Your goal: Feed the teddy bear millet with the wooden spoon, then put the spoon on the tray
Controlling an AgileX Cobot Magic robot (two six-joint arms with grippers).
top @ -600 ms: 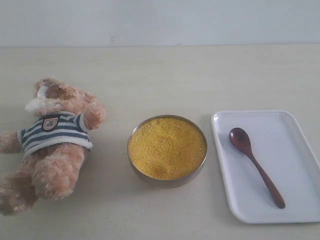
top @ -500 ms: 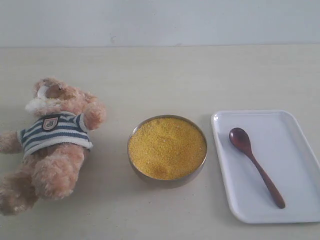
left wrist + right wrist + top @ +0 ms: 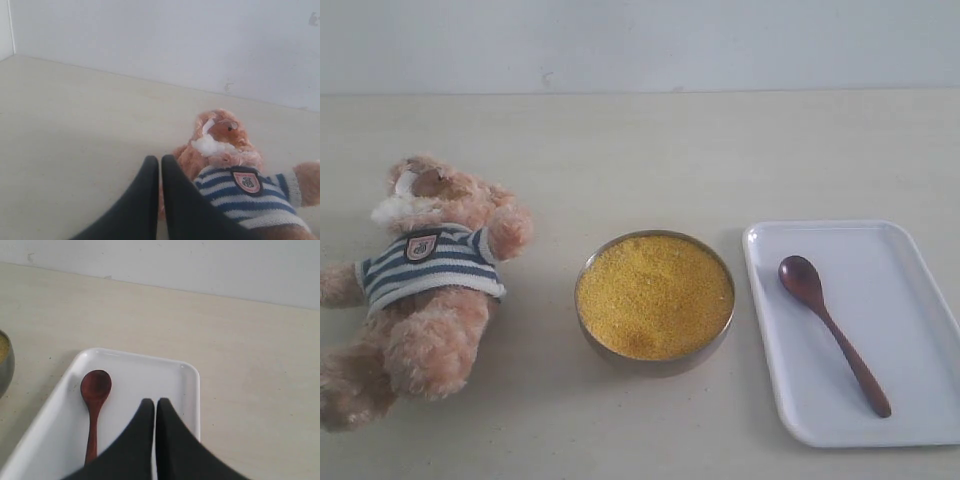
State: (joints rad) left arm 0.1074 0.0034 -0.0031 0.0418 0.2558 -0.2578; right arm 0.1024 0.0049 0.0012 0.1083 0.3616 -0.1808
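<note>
The teddy bear (image 3: 425, 280) lies on its back at the left of the table, in its striped shirt with a chest badge. In the middle, the millet (image 3: 654, 293) fills a shallow metal bowl (image 3: 660, 364). The wooden spoon (image 3: 832, 331) lies on the white tray (image 3: 910, 330) at the right, bowl end toward the back. Neither gripper shows in the exterior view. My left gripper (image 3: 160, 161) is shut and empty, held well above the table. Raised in front of the tray (image 3: 185, 390), my right gripper (image 3: 154, 404) is also shut and empty, with the spoon (image 3: 94, 405) to one side of it.
A pale wall runs along the table's far edge (image 3: 640, 92). Bare tabletop (image 3: 650, 160) stretches behind the bear, bowl and tray. The tray's right end runs out of the exterior view.
</note>
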